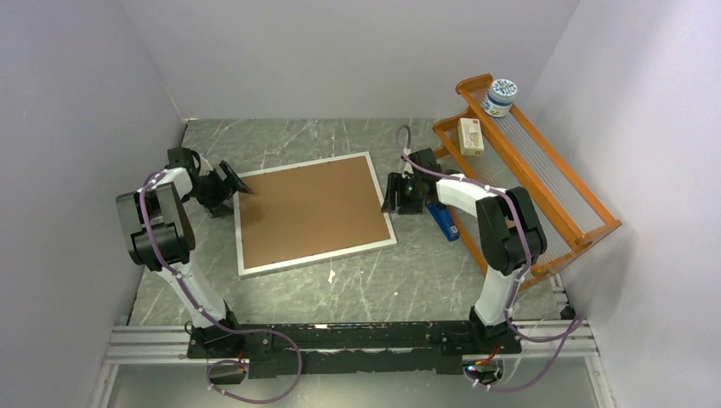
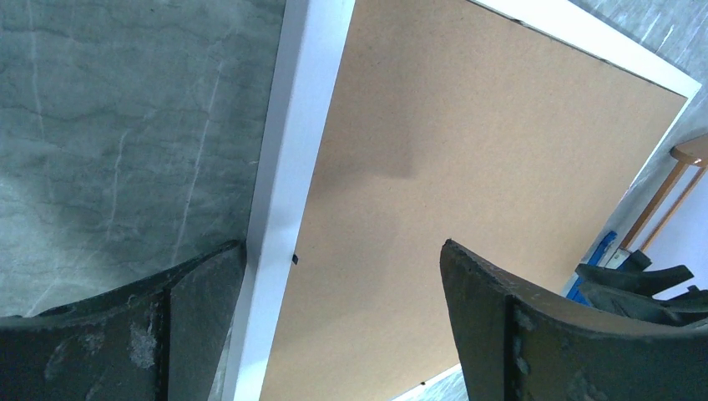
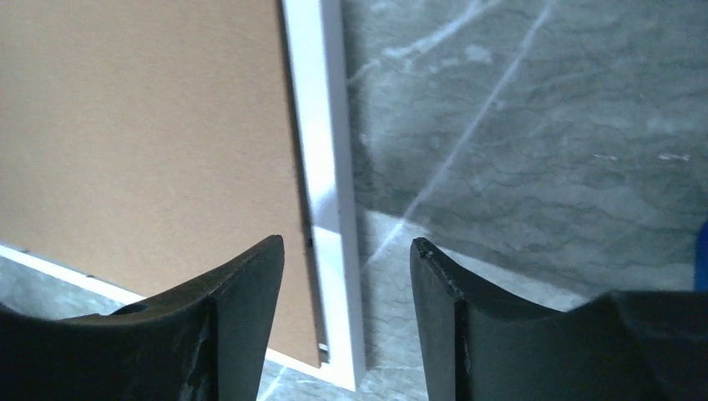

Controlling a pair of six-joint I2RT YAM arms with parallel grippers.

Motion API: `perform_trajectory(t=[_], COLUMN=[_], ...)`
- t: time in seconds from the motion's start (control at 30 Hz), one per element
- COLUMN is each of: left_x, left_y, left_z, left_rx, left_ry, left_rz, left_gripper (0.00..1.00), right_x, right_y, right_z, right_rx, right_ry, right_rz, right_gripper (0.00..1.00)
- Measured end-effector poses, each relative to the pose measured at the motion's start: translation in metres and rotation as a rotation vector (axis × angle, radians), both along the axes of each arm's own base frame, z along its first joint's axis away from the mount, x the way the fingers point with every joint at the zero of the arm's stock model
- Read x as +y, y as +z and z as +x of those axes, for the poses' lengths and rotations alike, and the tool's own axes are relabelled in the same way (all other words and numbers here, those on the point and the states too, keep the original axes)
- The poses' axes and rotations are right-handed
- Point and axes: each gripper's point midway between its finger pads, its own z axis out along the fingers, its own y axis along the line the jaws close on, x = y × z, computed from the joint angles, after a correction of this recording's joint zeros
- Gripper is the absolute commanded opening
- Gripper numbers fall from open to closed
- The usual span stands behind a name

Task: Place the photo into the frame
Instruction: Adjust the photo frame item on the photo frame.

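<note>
- The large rectangular frame with a thin silvery-white rim (image 1: 319, 258) lies flat in the middle of the grey marbled table (image 1: 374, 285), slightly skewed, between the two arms.
- A plain brown backing board (image 1: 310, 212) faces up and fills the frame inside the rim.
- The left claw (image 2: 342, 247) hangs over the frame's left rim near the far left corner. Its jaws are spread wide, one finger over the table and the other over the board, with nothing gripped.
- The right claw (image 3: 345, 242) is at the frame's right rim, jaws apart with the rim showing in the gap. Whether it touches the rim cannot be told.
- A blue object (image 1: 444, 223) lies on the table just right of the right claw.
- Further right stands an orange wooden rack (image 1: 599, 231), carrying a small cream box (image 1: 470, 136) and a white round jar with a blue label (image 1: 500, 96) at its far end.
</note>
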Motion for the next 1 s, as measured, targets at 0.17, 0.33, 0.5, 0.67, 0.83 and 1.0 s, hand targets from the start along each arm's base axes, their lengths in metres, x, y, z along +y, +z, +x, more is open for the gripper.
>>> perform_trajectory(t=[0.17,0.33,0.5,0.67,0.83,1.0], left_x=[0.000,0.000,-0.001,-0.001,-0.001,-0.001], left_y=[0.000,0.000,0.000,0.000,0.000,0.000], left_z=[0.000,0.000,0.000,0.000,0.001,0.001], left_rx=[0.000,0.000,0.000,0.000,0.000,0.000], left_ry=[-0.001,-0.001,-0.001,-0.001,0.000,0.000], left_rz=[0.001,0.001,0.001,0.000,-0.001,-0.001], left_gripper=[0.94,0.94,0.94,0.94,0.94,0.94], right_x=[0.009,0.013,0.013,0.017,0.020,0.020], right_y=[0.010,0.012,0.003,-0.006,-0.006,-0.006], right_z=[0.004,0.003,0.002,-0.001,0.000,0.000], right_rx=[-0.022,-0.022,-0.005,0.014,0.006,0.006], right_ry=[-0.003,0.002,0.006,0.024,0.047,0.060], right_rz=[0.045,0.059,0.050,0.039,0.014,-0.015], right_gripper=[0.62,0.58,0.48,0.37,0.32,0.29])
